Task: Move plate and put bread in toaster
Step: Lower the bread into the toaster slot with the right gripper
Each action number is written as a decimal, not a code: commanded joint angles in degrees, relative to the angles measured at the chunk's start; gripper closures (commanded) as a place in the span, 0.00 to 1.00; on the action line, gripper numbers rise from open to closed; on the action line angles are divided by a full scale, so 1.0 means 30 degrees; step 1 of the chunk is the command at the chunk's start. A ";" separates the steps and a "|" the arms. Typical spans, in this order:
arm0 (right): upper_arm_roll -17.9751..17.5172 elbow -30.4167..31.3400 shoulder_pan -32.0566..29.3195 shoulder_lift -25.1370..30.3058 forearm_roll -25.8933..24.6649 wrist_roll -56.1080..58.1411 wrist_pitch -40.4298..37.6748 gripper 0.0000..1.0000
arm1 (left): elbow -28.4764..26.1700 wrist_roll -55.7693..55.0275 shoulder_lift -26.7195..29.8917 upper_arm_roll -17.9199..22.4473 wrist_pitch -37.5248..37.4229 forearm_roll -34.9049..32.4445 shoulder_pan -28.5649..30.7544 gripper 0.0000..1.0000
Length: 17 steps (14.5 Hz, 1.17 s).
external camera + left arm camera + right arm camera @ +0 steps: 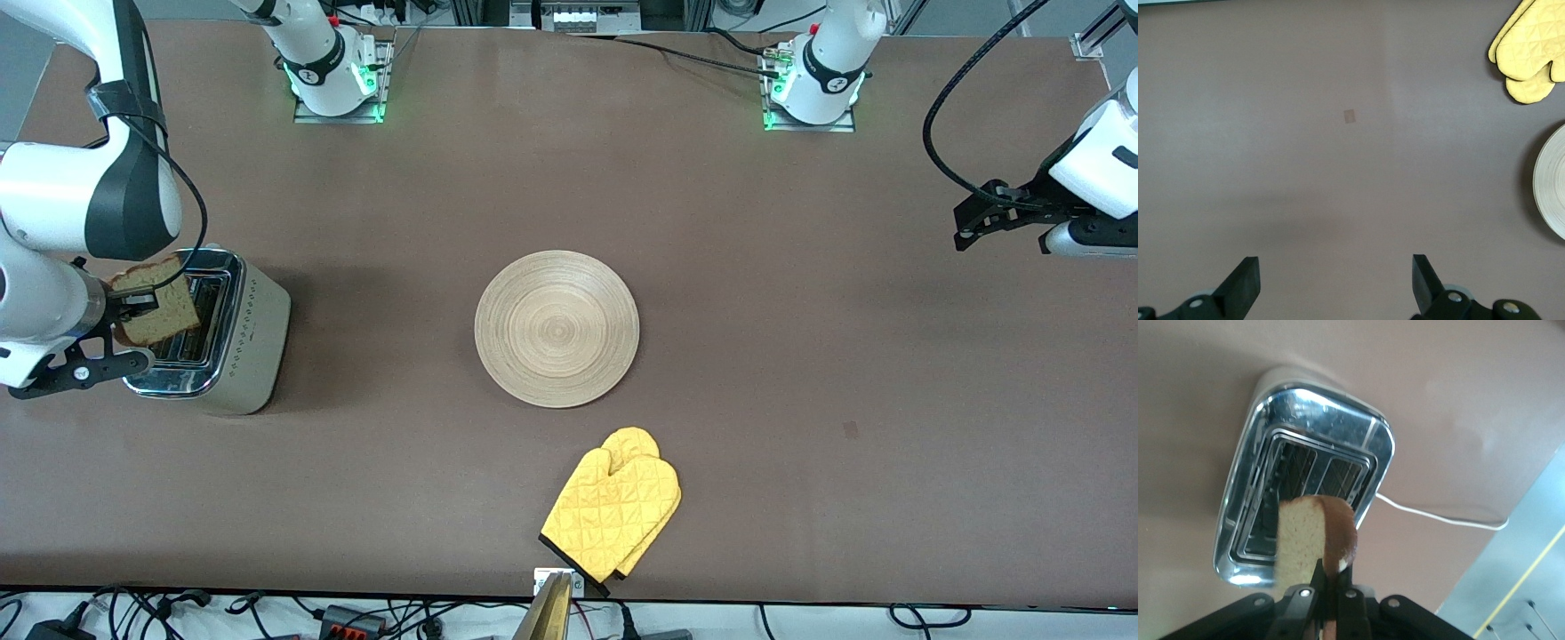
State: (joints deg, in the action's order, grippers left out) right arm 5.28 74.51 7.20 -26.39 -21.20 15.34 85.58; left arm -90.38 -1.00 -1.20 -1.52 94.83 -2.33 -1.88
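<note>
The silver toaster (pixel 229 342) stands at the right arm's end of the table, its two dark slots facing up. My right gripper (pixel 133 307) is shut on the bread (pixel 158 300), a brown-crusted slice held on edge just above the toaster's slots. In the right wrist view the bread (pixel 1313 537) hangs over the toaster (pixel 1305 467). The light-wood plate (pixel 556 328) lies bare at the table's middle; its rim shows in the left wrist view (pixel 1551 180). My left gripper (pixel 1005 218) is open and empty, waiting above the left arm's end of the table, as the left wrist view (pixel 1336 283) shows.
A yellow oven mitt (pixel 613 511) lies nearer the front camera than the plate, by the table's edge; it also shows in the left wrist view (pixel 1531 50). The toaster's white cord (pixel 1438 517) runs off toward the table's edge.
</note>
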 commanded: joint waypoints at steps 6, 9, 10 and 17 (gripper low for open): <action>-0.0266 -0.0490 0.0265 -0.0546 -0.0522 -0.1624 -0.0021 1.00 | 0.0421 -0.0047 -0.0186 0.0007 -0.0263 -0.0306 -0.0018 0.00; -0.0266 -0.0491 0.0617 -0.0869 -0.0493 -0.2649 0.0390 1.00 | 0.0421 -0.0076 -0.0186 0.0007 -0.0292 -0.0306 0.0011 0.00; -0.0295 -0.0490 0.0647 -0.0899 -0.0493 -0.2767 0.0448 1.00 | 0.0421 -0.0076 -0.0186 0.0007 -0.0293 -0.0306 -0.0018 0.00; -0.0266 -0.0520 0.0735 -0.1280 -0.0463 -0.3091 0.1444 1.00 | 0.0421 -0.0106 -0.0186 0.0007 -0.0322 -0.0306 -0.0018 0.00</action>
State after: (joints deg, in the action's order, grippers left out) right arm 4.56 74.29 9.49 -29.17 -21.91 6.83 89.26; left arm -90.38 -1.01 -1.24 -1.50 94.83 -2.34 -1.83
